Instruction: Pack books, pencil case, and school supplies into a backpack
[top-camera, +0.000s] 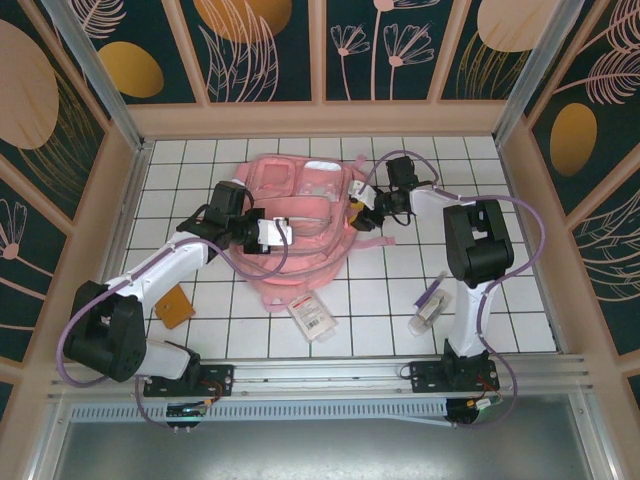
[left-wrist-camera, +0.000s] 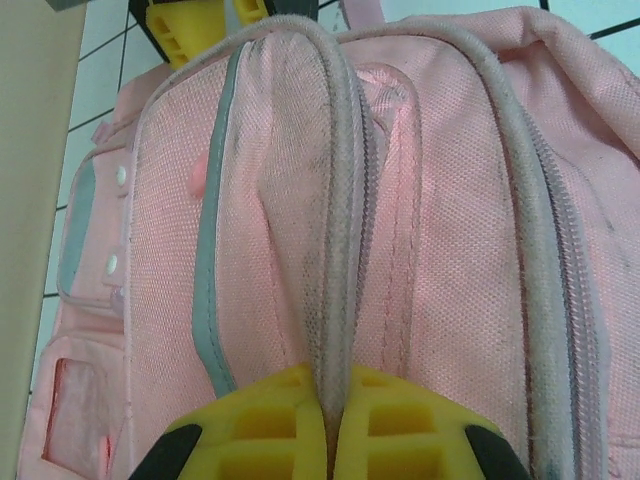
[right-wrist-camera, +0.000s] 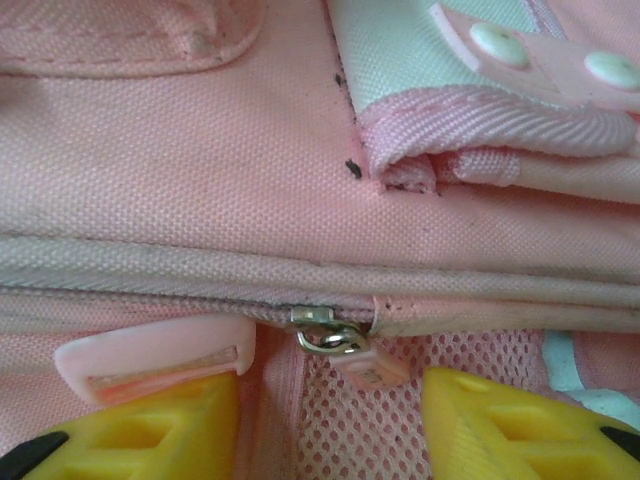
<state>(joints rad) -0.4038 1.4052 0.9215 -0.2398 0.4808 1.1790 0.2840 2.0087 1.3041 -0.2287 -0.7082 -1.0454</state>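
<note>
Right wrist view: the spread right end effector (right-wrist-camera: 330, 428) should close squarely on the zipper pull (right-wrist-camera: 348, 352) at its 12 o'clock, while the left end effector (left-wrist-camera: 330, 412) pinches the backpack (left-wrist-camera: 450, 250) taut.

no legible txt anywhere; print on pencil case (top-camera: 312, 318) too small to read.

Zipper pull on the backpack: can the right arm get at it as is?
Probably yes. The right end effector is open, and the zipper pull sits just ahead of its gap, on the backpack. Only a pink rubber tab lies off to one side.
</note>
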